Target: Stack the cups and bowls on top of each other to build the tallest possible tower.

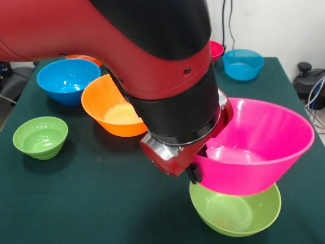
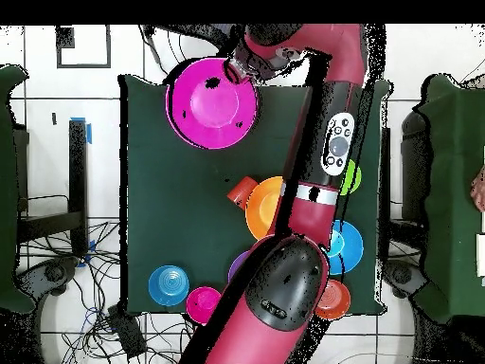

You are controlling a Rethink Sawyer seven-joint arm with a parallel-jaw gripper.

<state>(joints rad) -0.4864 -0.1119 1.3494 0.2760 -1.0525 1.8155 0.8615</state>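
Note:
My gripper (image 1: 199, 170) is shut on the near-left rim of the big pink bowl (image 1: 259, 147), one black finger showing outside the wall. The pink bowl is tilted and held over a green bowl (image 1: 236, 211), its base above that bowl's rim. In the overhead view the gripper (image 2: 242, 70) is at the edge of the pink bowl (image 2: 212, 102), which hides the green one. The orange-red cup (image 2: 241, 191) is beside the large orange bowl (image 2: 263, 207); the arm hides it in the front view.
Large orange bowl (image 1: 114, 109), blue bowl (image 1: 67, 79), small green bowl (image 1: 40, 136), small blue bowl (image 1: 242, 63), magenta-red bowl (image 1: 216, 49) and small orange bowl (image 1: 84, 58) stand around. A purple bowl (image 2: 237, 267) shows partly under the arm.

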